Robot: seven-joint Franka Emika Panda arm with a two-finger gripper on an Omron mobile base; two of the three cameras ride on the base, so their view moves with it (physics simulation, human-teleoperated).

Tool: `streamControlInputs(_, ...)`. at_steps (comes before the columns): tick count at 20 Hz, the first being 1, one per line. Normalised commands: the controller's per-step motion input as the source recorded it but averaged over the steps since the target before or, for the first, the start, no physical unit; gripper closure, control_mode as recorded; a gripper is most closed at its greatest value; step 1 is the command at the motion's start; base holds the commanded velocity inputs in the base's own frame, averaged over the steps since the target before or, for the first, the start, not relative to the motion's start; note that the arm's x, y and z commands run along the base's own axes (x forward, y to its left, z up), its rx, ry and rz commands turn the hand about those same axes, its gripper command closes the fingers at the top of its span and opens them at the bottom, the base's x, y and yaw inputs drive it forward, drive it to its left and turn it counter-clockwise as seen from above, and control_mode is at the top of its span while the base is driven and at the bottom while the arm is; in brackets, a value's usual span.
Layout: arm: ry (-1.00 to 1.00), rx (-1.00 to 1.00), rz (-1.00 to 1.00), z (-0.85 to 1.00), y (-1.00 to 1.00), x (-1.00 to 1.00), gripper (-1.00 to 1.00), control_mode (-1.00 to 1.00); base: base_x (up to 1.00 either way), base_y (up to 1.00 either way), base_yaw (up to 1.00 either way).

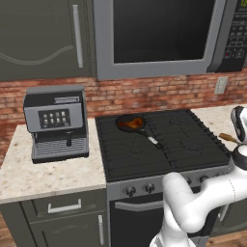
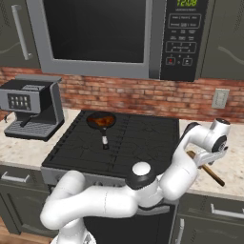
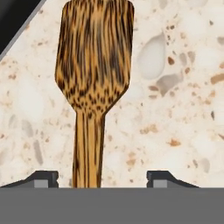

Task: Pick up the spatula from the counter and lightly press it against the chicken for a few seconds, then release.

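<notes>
Speckled counter (image 3: 175, 109) under the wooden spatula (image 3: 94, 65), lying flat centre-left of the hand view, blade toward the top; gripper (image 3: 101, 178) at the bottom edge straddles the handle, jaws wide apart, gripping nothing; chicken (image 1: 131, 123) in pan (image 1: 150, 139) on stove (image 1: 164, 154), centre of left base view.

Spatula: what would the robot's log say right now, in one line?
step: pick-up, not gripped yet | spatula: flat on counter | gripper: open, jaws astride handle | chicken: in pan on stove

"12:08" on the microwave display (image 2: 187, 4)
</notes>
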Motion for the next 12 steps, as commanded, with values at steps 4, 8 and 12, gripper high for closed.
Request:
streamControlInputs(4, 0.02, 0.0, 0.02, -0.19, 0.0, 0.07, 1.0, -1.0, 0.0, 0.0, 0.0)
streamControlInputs(8, 0.0, 0.0, 0.04, -0.1, -0.01, 0.0, 1.0, -1.0, 0.0, 0.0, 0.0)
streamControlInputs(12, 0.0, 0.0, 0.05, -0.02, -0.03, -0.14, 1.0, -1.0, 0.0, 0.0, 0.0)
